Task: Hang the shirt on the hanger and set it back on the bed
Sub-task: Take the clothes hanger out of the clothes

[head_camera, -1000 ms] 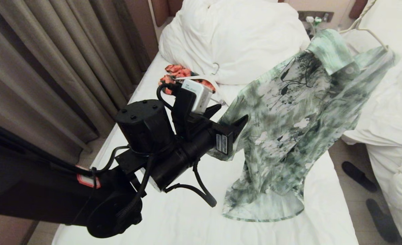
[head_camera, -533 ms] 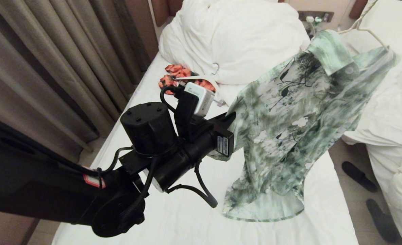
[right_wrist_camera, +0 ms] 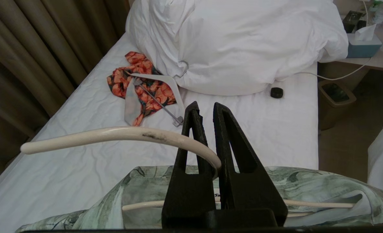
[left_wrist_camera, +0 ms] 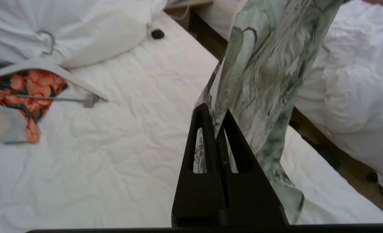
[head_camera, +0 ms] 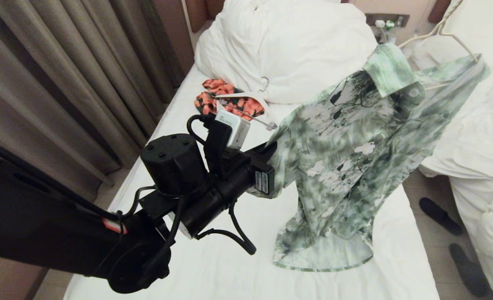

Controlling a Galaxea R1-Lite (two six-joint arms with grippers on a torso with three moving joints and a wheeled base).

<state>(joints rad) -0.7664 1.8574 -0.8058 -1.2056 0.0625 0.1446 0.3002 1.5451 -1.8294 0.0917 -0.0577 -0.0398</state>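
A: Since a second ago, left gripper (head_camera: 271, 151) went from spread to clamped on the sleeve edge of the shirt (head_camera: 346, 158); collar now sits a little further left in the head view.

B: Largest first?

A: Bed (head_camera: 238, 250), white sheet, running up to bunched white duvet (head_camera: 288, 46) at its head. Curtains (head_camera: 63, 75) along its left side. Second bed (head_camera: 480, 137) heaped with white bedding on the right, dark slippers (head_camera: 440, 214) on the floor between.

B: Shirt position?

A: Held up over the bed's right half, hem pooled on the sheet, one shoulder draped on the hanger (head_camera: 459, 39).

B: Right gripper?

A: Outside the head view. In its wrist view, right gripper (right_wrist_camera: 207, 111) is pinched onto the cream hanger's hook where it curves down, shirt collar just beneath.

B: Left, close up?

A: Wrist view: fingers (left_wrist_camera: 201, 136) pressed together with green fabric caught between them, cloth rising away above the tips.

B: Small items?

A: Orange floral garment (head_camera: 230, 104) with a thick white hanger (right_wrist_camera: 165, 87) by the duvet; small black object (right_wrist_camera: 276, 92) on the sheet nearby.
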